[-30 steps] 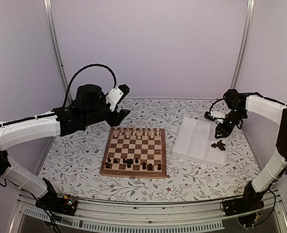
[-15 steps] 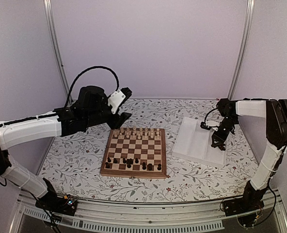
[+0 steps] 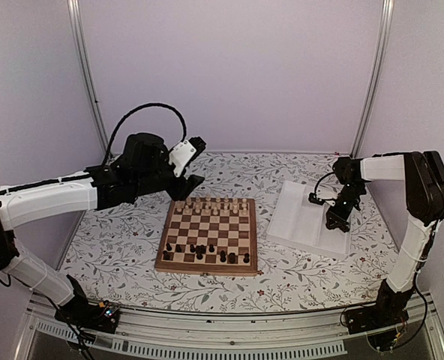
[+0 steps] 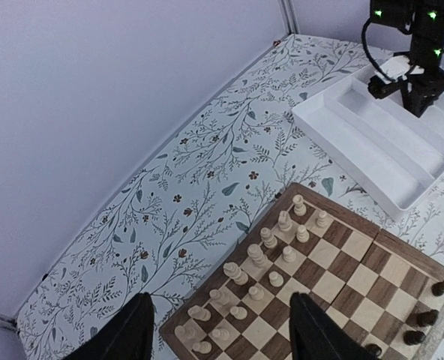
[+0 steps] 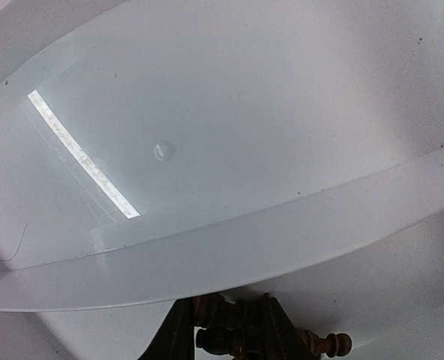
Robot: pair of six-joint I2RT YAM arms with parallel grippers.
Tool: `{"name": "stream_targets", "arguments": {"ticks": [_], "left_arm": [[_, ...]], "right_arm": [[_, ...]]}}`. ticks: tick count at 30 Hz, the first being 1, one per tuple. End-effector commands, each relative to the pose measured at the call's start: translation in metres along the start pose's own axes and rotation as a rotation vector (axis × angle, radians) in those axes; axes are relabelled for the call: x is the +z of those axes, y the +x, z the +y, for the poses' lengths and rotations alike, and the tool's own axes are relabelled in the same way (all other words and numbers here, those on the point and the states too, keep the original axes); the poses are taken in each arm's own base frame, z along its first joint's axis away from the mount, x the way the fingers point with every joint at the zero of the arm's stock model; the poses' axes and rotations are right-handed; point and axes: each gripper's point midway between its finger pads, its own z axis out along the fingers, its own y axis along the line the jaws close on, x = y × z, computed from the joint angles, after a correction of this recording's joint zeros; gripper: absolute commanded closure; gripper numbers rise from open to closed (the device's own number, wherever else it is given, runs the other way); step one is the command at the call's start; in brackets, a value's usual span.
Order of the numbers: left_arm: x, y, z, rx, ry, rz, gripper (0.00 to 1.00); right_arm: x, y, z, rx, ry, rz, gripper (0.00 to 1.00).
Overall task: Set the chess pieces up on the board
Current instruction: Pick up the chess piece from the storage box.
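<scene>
The board [image 3: 207,225] lies mid-table, also visible in the left wrist view as board [image 4: 342,262]. Several dark chess pieces [image 3: 207,251] stand unevenly on its two near rows, and pale pieces [image 3: 211,205] fill the far rows. My left gripper [image 3: 196,160] hovers open above the board's far left corner, its fingers [image 4: 124,334] empty. My right gripper [image 3: 333,221] is down in the white tray [image 3: 301,217]. In the right wrist view it [image 5: 223,330] is shut on a dark chess piece [image 5: 222,341], with another dark piece [image 5: 327,345] lying just beside it.
The ridged white tray [image 4: 372,150] sits right of the board on the floral tablecloth [image 3: 117,247]. The right arm [image 4: 417,67] rises over the tray's far end. Enclosure walls and metal posts stand close behind and at both sides.
My right gripper dropped onto the dark pieces lying in the tray, jaws narrowing. The left arm held nearly still and stayed open.
</scene>
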Motion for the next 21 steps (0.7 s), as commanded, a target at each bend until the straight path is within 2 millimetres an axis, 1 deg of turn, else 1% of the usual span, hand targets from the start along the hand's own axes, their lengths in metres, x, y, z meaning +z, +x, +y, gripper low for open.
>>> {"name": "stream_targets", "arguments": {"ticks": [1,7,12,14,16,18,20,21], "left_arm": [[0.002,-0.008,-0.008,0.015,0.029,-0.010,0.36],[0.003,-0.008,-0.010,0.018,0.036,-0.006,0.37],[0.004,-0.008,-0.014,0.003,0.054,-0.009,0.36],[0.005,-0.010,-0.017,-0.025,0.074,-0.015,0.36],[0.007,-0.012,-0.024,-0.072,0.123,-0.027,0.34],[0.014,-0.015,-0.035,-0.159,0.205,-0.029,0.34],[0.019,-0.022,-0.045,-0.267,0.283,-0.033,0.34],[0.020,-0.029,-0.049,-0.333,0.330,-0.050,0.34]], "right_arm": [[-0.001,0.000,0.008,0.016,-0.037,-0.019,0.81],[-0.035,-0.019,0.007,0.005,0.012,-0.150,0.80],[-0.056,-0.024,0.009,-0.026,0.059,-0.230,0.80],[-0.073,-0.030,0.013,-0.049,0.070,-0.282,0.79],[-0.089,-0.041,0.022,-0.081,0.067,-0.340,0.79],[-0.105,-0.054,0.033,-0.136,0.091,-0.391,0.78],[-0.117,-0.070,0.048,-0.206,0.125,-0.427,0.77],[-0.125,-0.079,0.056,-0.246,0.151,-0.451,0.77]]}}
